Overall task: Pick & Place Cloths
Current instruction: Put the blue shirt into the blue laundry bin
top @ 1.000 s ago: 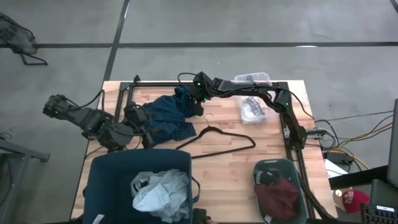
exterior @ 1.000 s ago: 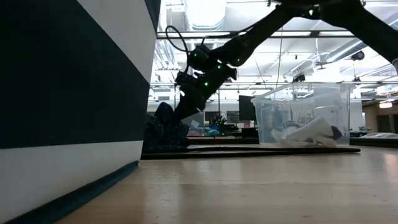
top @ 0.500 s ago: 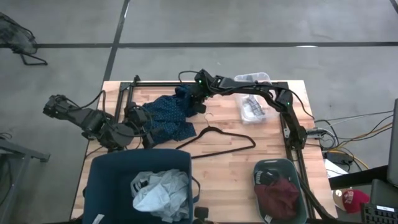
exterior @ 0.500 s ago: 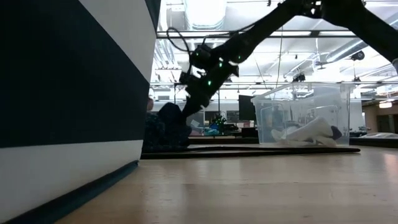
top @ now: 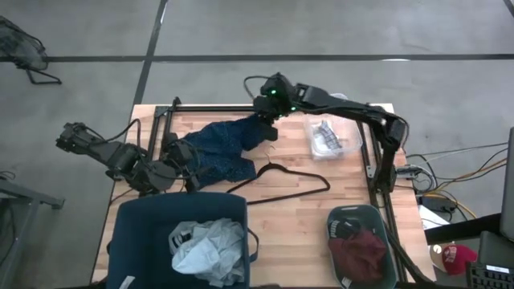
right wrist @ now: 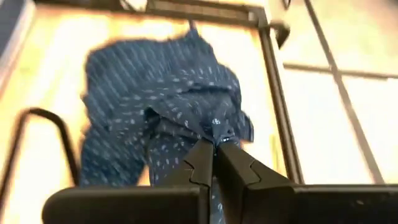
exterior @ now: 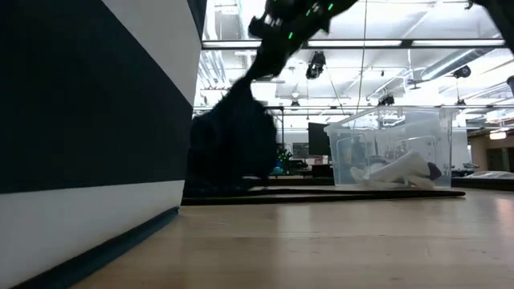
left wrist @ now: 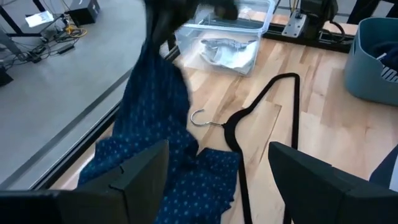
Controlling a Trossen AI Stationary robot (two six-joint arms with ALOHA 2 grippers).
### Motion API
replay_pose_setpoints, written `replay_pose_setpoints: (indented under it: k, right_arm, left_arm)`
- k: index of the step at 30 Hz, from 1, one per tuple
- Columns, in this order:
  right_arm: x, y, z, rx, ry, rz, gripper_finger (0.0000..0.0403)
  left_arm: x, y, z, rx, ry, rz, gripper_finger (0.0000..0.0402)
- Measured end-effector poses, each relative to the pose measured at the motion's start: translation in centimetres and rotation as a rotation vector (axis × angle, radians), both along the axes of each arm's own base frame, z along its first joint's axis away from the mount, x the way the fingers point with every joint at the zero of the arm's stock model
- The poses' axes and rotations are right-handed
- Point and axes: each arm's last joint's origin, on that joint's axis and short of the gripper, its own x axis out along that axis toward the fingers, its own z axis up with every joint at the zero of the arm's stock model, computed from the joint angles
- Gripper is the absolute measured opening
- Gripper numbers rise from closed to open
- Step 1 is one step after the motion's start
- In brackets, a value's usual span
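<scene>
The navy dotted shirt (top: 218, 147) lies at the table's far left, its far-right end raised; it also shows in the low view (exterior: 229, 140). My right gripper (top: 265, 120) is shut on that raised end, above the table. My left gripper (top: 185, 159) is part open and well above the shirt's left end; in the left wrist view (left wrist: 217, 155) the shirt (left wrist: 155, 124) spreads between and beyond its fingers. A pale blue-white shirt (top: 207, 245) lies in the dark blue bin (top: 136, 233). A maroon piece (top: 361, 253) lies in a grey bin. Socks (top: 325, 140) lie in a clear box. My right gripper pinches a bunched fold of the navy shirt (right wrist: 214, 127) between its two fingers, at the shirt's far-right end. The fingers come from above, pointing down. The shirt hangs below them, spreading out, and its lower left part (top: 205, 164) lies on the table.
A thin black wire hanger (top: 281, 181) lies on the table just right of the shirt. The clear box (top: 341, 148) stands at the far right, the grey bin (top: 384, 221) at the near right. The dark blue bin fills the near left and blocks the low view's left side (exterior: 80, 120).
My right gripper has gone up and a little toward the table's far right, now shut on the navy shirt. The shirt's far-right end has been lifted and drawn out; its left part has stayed on the table.
</scene>
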Motion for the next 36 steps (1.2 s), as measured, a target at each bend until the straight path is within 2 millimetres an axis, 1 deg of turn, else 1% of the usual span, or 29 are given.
replay_pose_setpoints:
  k: [6, 10, 14, 17, 19, 23, 26, 32, 36]
  right_arm:
    - [-3.0, 2.8, 5.9, 0.004, -0.157, 0.058, 0.0008]
    - [-4.5, 4.4, 8.9, 0.005, -0.264, 0.083, 0.0008]
    - [-5.9, 5.6, 11.2, 0.043, -0.374, 0.143, 0.0008]
    - [-6.2, 6.4, 12.2, 0.109, -0.434, 0.197, 0.0008]
    - [-6.1, 7.0, 12.5, 0.153, -0.46, 0.225, 0.0008]
    - [-5.8, 7.9, 13.1, 0.214, -0.499, 0.275, 0.0008]
    - [-5.8, 8.5, 13.6, 0.22, -0.513, 0.297, 0.0008]
    - [-5.9, 9.1, 14.5, 0.219, -0.536, 0.32, 0.0008]
    - [-6.2, 9.4, 15.6, 0.218, -0.567, 0.326, 0.0008]
  left_arm:
    - [0.2, 0.0, 0.0, 0.026, 0.0, 0.003, 0.028]
    - [0.9, -0.3, -0.1, 0.054, -0.023, -0.022, 0.028]
    - [1.8, -0.7, 0.5, 0.104, -0.082, -0.069, 0.028]
    - [2.4, -0.6, 1.1, 0.136, -0.13, -0.079, 0.028]
    - [2.8, -0.4, 1.5, 0.144, -0.166, -0.058, 0.028]
    - [3.4, 0.2, 1.7, 0.172, -0.179, -0.039, 0.0283]
    - [3.9, 0.7, 1.8, 0.167, -0.192, -0.028, 0.0292]
    - [5.7, 1.2, 2.4, 0.143, -0.274, -0.15, 0.0307]
    - [6.9, 1.9, 1.9, 0.178, -0.251, -0.146, 0.031]
